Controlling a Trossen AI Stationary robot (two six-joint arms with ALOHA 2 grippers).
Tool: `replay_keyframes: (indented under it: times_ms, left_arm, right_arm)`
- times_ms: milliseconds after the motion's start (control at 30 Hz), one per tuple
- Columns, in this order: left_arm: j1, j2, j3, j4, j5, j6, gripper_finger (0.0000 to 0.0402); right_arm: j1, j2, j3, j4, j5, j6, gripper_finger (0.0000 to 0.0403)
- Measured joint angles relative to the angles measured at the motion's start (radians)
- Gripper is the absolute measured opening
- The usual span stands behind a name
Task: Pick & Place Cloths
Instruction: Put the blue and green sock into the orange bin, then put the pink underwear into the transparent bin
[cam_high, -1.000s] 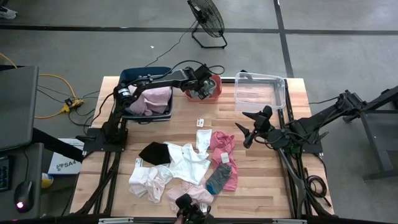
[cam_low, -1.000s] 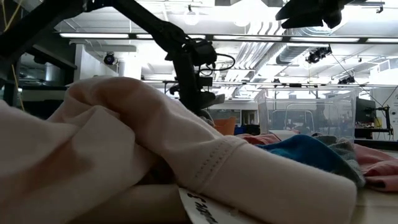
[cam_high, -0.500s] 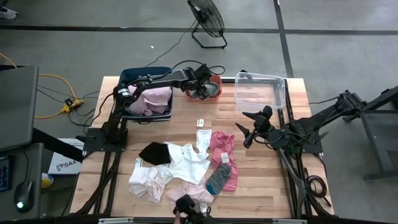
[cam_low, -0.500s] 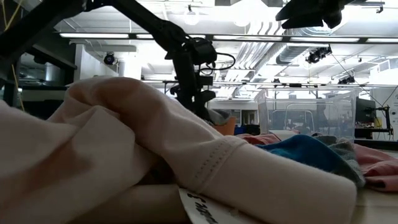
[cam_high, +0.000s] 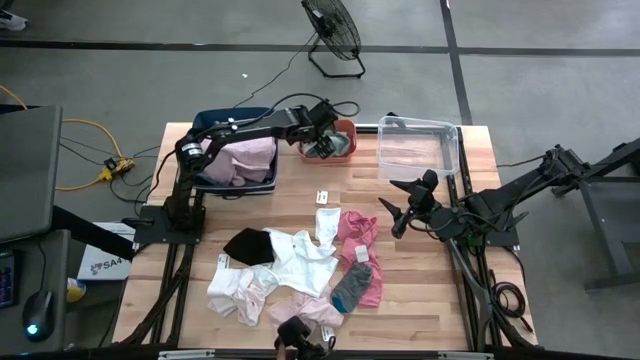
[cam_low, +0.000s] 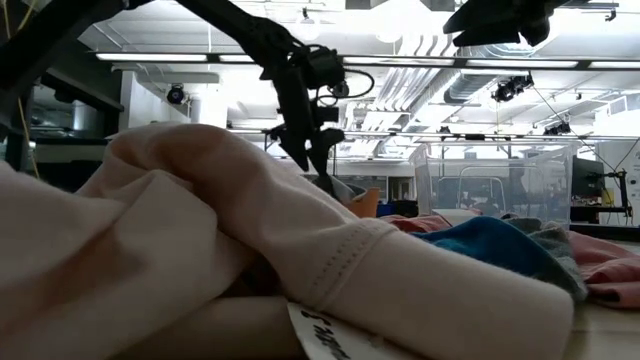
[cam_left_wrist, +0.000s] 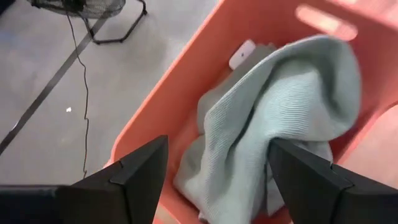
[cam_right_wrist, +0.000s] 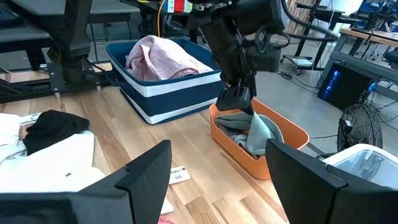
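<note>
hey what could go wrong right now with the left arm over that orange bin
The sage green cloth lies heaped in the orange bin, between the open fingers of the left gripper. As the arm lifts away, a fingertip might snag a fold and drag the cloth back out. The bin is small and light-looking, so a bump could shift it.

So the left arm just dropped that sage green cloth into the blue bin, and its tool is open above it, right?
Not quite: the sage green knitted cloth lies in the orange plastic bin, not the blue one. The left wrist view shows it. The left tool is indeed open above it.
</note>
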Motion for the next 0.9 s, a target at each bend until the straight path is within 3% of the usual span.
replay_keyframes:
  times_ms: [633, 900]
  left_arm:
    - [0.000, -0.011, 0.000, -0.004, 0.046, -0.087, 0.0268]
    - [0.027, -0.008, 0.000, 0.000, 0.120, -0.229, 0.0268]
  right_arm:
    - [0.000, 0.000, 0.000, 0.000, 0.000, 0.000, 0.0252]
    - [0.000, 0.000, 0.000, 0.000, 0.000, 0.008, 0.0252]
